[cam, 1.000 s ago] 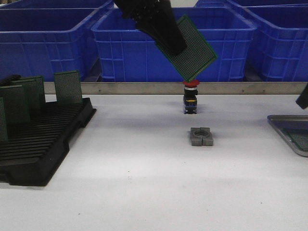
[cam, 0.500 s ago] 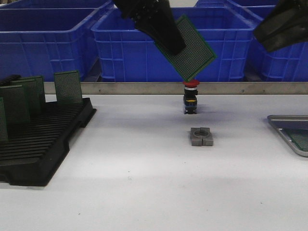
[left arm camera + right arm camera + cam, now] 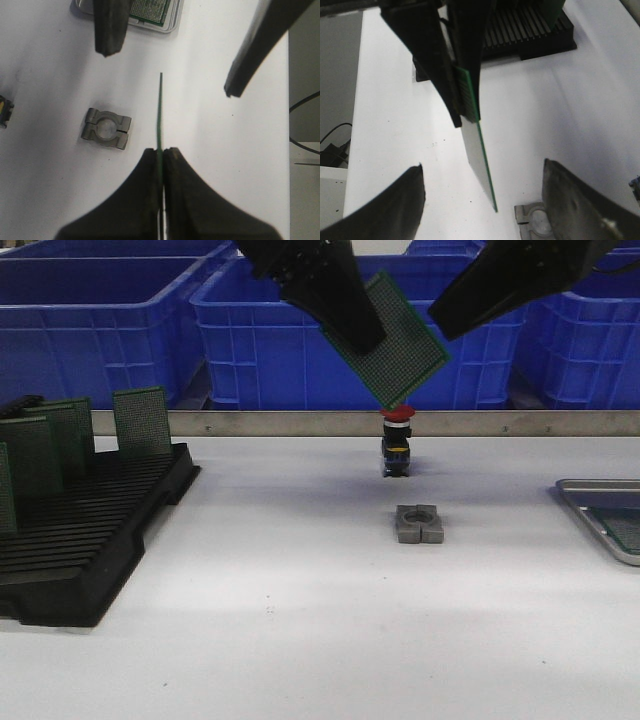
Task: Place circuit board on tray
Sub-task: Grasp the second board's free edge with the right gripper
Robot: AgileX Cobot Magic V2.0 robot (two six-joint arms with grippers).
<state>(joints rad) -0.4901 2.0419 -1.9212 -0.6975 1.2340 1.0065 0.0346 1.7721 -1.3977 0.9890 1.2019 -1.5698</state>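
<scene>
Circuit board (image 3: 398, 340) hangs in the air above the table (image 3: 300, 570), tilted on a corner, clamped between the two fingers of my left gripper (image 3: 352, 328), which pinch it by its upper edge. From my left wrist I see the board edge-on (image 3: 160, 112), a thin green line running out from my closed pads (image 3: 150, 170).

My right gripper (image 3: 482, 200) is spread wide, holding nothing, its fingers (image 3: 400, 197) on either side of the board's right-hand corner (image 3: 485, 175) without touching it. In the front view that right arm (image 3: 500, 285) comes in from about two o'clock of the board.

Well below the board on the table stand a red-capped push button (image 3: 396, 445) and, nearer the camera, a small grey metal clamp block (image 3: 418, 524).

At about three o'clock of the block, at the table's right edge, lies the tray (image 3: 590, 502), with another green board (image 3: 625, 528) already flat on it. At nine o'clock sits a black slotted rack (image 3: 90, 540) with several boards (image 3: 141, 420) standing upright in it. Blue crates (image 3: 250, 340) line the back.
</scene>
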